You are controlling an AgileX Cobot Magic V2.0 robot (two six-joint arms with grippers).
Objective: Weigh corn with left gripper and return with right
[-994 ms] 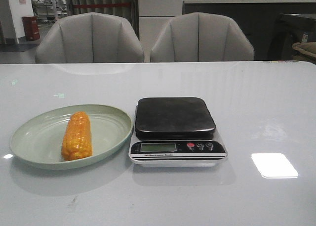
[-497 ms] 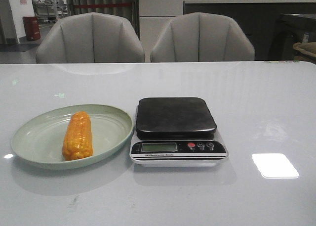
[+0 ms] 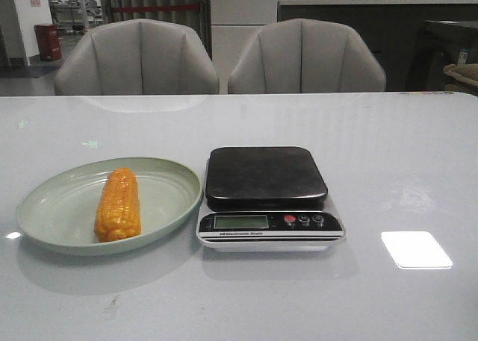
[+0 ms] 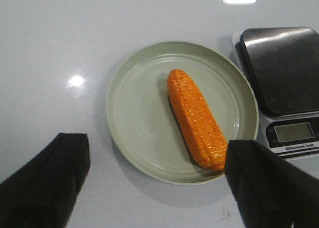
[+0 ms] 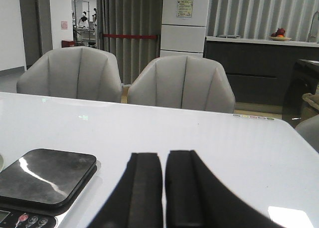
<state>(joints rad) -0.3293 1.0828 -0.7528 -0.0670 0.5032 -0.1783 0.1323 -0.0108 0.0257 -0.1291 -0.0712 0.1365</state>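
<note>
The orange-yellow corn (image 3: 117,204) lies lengthwise in a pale green plate (image 3: 45,195) on the left of the white table. A kitchen scale (image 3: 265,178) with a bare dark platform stands just right of the plate. Neither gripper shows in the front view. In the left wrist view my left gripper (image 4: 155,143) is open and empty, hovering above the plate's near edge, its black fingers (image 4: 50,178) spread wide apart. The corn (image 4: 196,117) lies close to the finger on the scale's side. My right gripper (image 5: 163,160) is partly open and empty, low over the table to the right of the scale (image 5: 45,178).
Two grey chairs (image 3: 138,57) stand behind the table's far edge. The scale's display and buttons (image 3: 299,221) face the front. A bright light reflection (image 3: 415,249) lies on the table at the right.
</note>
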